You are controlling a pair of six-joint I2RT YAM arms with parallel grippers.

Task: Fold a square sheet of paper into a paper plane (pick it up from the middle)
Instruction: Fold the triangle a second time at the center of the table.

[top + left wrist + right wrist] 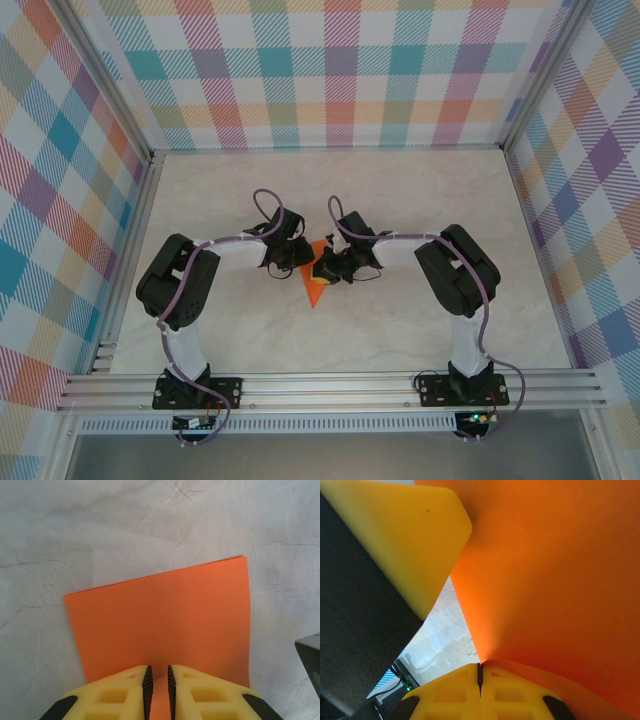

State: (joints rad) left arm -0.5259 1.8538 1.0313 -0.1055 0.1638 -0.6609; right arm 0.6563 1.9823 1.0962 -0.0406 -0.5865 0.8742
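Marble table (400,330) with the orange paper sheet (314,290) near its middle.
We see the left gripper (157,674) part open over it and the right gripper (480,669) pinching its edge.

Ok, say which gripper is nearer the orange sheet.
Neither: both are at it, the left gripper part open over the orange sheet, the right gripper clamping it from the opposite side.

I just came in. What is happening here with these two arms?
Two robot arms are working together on an orange sheet of paper at the middle of the marbled table. The left gripper is part open over the sheet with nothing between its fingers. The right gripper is shut on the paper, from the other side. The sheet is not yet a finished plane.
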